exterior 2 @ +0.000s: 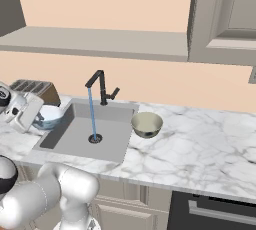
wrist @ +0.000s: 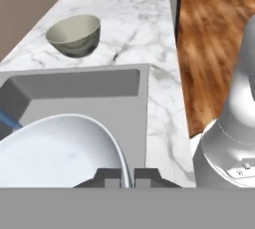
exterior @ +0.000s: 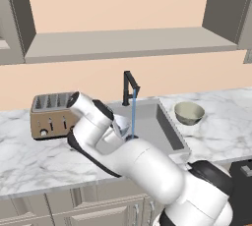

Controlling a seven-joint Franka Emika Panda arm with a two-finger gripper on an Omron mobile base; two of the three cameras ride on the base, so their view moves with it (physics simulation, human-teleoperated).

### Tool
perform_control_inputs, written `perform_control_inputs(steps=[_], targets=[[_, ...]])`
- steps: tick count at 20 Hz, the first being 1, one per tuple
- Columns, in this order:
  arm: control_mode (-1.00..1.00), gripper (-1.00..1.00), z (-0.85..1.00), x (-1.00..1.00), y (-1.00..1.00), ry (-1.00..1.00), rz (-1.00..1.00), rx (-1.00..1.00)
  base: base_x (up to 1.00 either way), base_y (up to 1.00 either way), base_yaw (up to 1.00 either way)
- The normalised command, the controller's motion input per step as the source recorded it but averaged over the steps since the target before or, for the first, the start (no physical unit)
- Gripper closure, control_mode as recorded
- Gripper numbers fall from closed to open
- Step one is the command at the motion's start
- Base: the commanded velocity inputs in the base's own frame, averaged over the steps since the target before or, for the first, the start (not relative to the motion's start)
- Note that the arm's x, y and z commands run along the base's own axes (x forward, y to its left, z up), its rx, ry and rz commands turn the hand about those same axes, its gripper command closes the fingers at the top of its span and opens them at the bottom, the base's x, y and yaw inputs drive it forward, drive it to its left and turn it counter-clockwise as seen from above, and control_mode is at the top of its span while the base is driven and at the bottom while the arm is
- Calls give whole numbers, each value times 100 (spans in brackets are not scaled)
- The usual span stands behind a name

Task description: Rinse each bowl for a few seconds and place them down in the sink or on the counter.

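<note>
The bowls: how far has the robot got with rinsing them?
The tap is already on: water streams from the faucet into the sink. The gripper is shut on the rim of the blue bowl, at the sink's left edge, beside the stream. The olive bowl waits on the counter, apparently unrinsed.

The light blue bowl (exterior 2: 50, 116) with its white inside (wrist: 60, 148) is held roughly upright at the left side of the sink (exterior 2: 82, 134), its rim pinched between the closed fingers of the gripper (wrist: 128, 175). The olive-beige bowl (exterior: 189, 112) stands upright and empty on the white marble counter (exterior 2: 200, 149), just beside the sink's right rim. The sink is a grey rectangular basin with a round dark drain (exterior 2: 95, 138), and a thin blue stream of water (exterior 2: 91, 111) falls from its black faucet (exterior 2: 101, 86) onto the drain.
</note>
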Motion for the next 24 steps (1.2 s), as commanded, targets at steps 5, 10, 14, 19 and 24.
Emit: perform_control_inputs(steps=[5, 10, 14, 19, 24], targets=[[-100, 100, 6, -3, 54, 7, 0, 0, 0, 0, 0], [-100, 100, 0, -4, 53, 4, 0, 0, 0, 0, 0], [-100, 100, 0, -12, 55, 1, 0, -1, 0, 0, 0], [-100, 100, -4, -12, 43, 0, 0, -3, 0, 0, 0], [-100, 100, -13, 0, 31, 0, 0, 0, 0, 0, 0]])
